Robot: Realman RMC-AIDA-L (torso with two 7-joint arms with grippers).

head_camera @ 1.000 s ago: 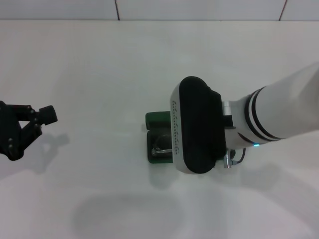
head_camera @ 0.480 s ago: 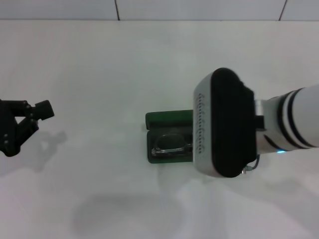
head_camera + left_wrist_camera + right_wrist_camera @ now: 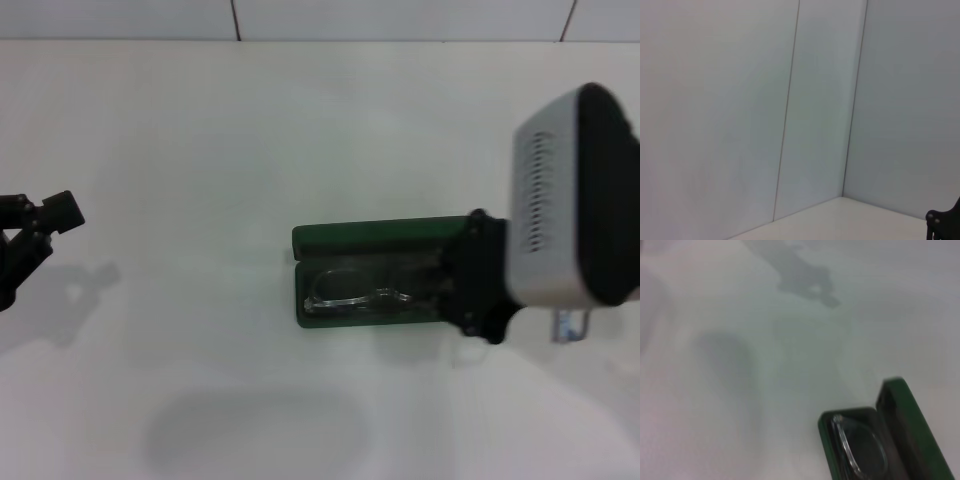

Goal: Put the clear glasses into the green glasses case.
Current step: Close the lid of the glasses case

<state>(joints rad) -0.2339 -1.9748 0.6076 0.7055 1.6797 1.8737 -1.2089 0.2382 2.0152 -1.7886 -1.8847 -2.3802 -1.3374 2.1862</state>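
Now white tabletop [image 3: 200, 130]; green glasses case [image 3: 380, 238] open at centre. Right pincer [image 3: 478, 290] over case's right end, grip unreadable. Left pincer [image 3: 35, 235] parked far left, almost shut, empty. Clear glasses [image 3: 350, 290] inside case; light, fragile, slippery, best gripped by frame.

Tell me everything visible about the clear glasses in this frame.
The clear glasses are colourless transparent plastic, frame and lenses alike. They lie flat inside the open green glasses case, one lens toward each end of the case. Their right part is hidden behind the right gripper, which hangs over that end. The right wrist view shows one lens against the dark lining.
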